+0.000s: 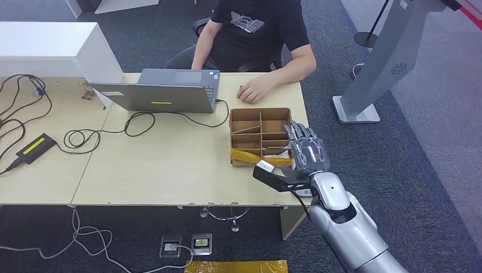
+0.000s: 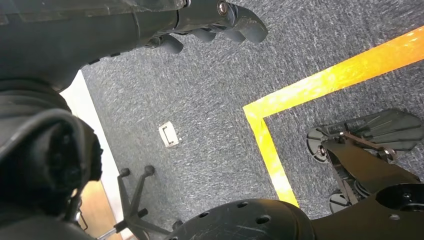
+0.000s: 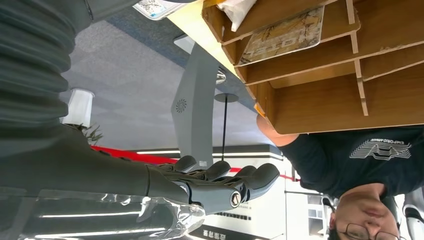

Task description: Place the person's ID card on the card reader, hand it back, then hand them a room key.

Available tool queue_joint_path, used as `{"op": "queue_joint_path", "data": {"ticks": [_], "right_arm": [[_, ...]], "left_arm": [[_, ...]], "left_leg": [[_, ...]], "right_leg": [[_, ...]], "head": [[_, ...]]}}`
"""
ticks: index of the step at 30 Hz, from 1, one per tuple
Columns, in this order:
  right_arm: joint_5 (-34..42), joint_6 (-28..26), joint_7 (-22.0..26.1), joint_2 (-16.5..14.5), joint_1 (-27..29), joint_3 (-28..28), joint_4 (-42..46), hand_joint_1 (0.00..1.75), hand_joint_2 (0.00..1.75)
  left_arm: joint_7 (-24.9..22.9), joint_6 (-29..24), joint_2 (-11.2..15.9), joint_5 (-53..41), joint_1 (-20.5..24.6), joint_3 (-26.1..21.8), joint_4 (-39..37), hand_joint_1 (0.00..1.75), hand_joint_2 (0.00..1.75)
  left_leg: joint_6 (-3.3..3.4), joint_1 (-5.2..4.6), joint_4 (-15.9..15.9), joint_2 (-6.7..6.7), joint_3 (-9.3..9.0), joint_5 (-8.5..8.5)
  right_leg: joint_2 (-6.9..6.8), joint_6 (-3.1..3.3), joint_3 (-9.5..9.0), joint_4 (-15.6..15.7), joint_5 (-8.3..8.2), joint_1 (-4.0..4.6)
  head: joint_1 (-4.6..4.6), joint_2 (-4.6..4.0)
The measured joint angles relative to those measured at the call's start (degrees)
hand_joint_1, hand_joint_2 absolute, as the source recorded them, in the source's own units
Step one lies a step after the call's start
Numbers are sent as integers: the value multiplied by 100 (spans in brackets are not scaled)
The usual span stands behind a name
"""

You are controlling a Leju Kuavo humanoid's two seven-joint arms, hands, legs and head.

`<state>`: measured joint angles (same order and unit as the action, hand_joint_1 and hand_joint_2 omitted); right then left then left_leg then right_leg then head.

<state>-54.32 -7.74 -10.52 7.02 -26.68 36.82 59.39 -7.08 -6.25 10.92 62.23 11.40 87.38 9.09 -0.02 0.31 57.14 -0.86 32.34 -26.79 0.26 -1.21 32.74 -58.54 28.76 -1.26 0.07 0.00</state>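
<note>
Right hand [image 1: 307, 152] over the divider box [image 1: 260, 135]

Its fingers were spread, holding nothing, above the box's right side on the bench [image 1: 170, 165]. A card [image 3: 285, 35] lay in one compartment. Left hand [image 2: 220, 22] hung curled, empty.

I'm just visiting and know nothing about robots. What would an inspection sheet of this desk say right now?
Surface: light wooden desk, two tops joined.
Job's things: compartmented wooden box holding a card; white card reader near the right edge.
Clutter: open grey laptop.
Hands: right hand open beside the box, holding nothing; left hand hanging over the carpet, fingers curled on nothing.
Cables: black cable looped from the laptop; white cable on the floor.
Surroundings: seated person, their hand on the desk; grey kiosk stand; yellow floor tape.
</note>
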Motion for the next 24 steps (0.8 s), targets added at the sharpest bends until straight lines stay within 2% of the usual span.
{"op": "queue_joint_path", "data": {"ticks": [12,24], "right_arm": [[-164,26,-17,-300,-133,69,-268,0,175],[-329,16,-61,-415,-133,137,-389,0,175]], "left_arm": [[44,100,26,-28,0,0,0,0,0],[44,107,40,-22,0,0,0,0,0]], "left_leg": [[0,2,0,0,3,0],[0,1,0,0,4,0]], "right_leg": [[0,1,4,-1,0,2],[1,1,6,0,0,2]], "head": [[0,0],[0,0]]}}
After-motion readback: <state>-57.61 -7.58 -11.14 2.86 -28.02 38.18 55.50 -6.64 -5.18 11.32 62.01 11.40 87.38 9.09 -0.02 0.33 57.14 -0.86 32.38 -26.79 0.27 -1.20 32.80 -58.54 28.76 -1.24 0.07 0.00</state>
